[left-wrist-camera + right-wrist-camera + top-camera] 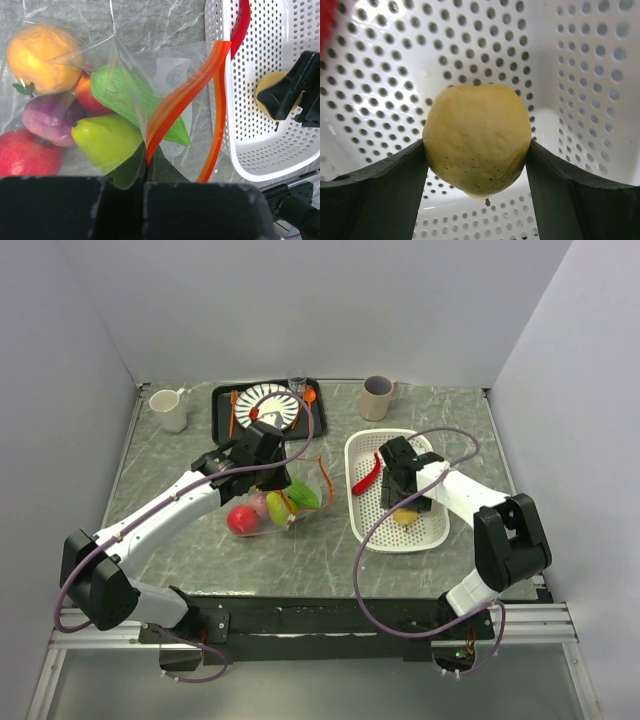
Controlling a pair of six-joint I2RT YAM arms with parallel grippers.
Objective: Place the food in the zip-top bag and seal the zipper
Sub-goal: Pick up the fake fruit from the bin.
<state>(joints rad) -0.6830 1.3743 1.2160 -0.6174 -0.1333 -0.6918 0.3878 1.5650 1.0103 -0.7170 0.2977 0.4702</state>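
The clear zip-top bag [300, 485] lies mid-table beside the white basket [432, 530]. Several fruits are inside it: an orange one [42, 57], a purple one [45, 120], a red apple [27, 155], a yellow-green pear [105, 140] and a green pepper [130, 95]. My left gripper [146, 162] is shut on the orange-red zipper [185, 90] and holds one lip up, so the mouth gapes. My right gripper [476, 165] is down in the basket [570, 60], its fingers against both sides of a yellow fruit [476, 137]. A red chili [366, 475] lies in the basket too.
At the back stands a black tray [222, 425] with a patterned plate [268, 405], an orange fork and spoon and a small glass. A white mug [168, 410] stands back left and a beige cup [378, 397] back centre. White walls close in the table.
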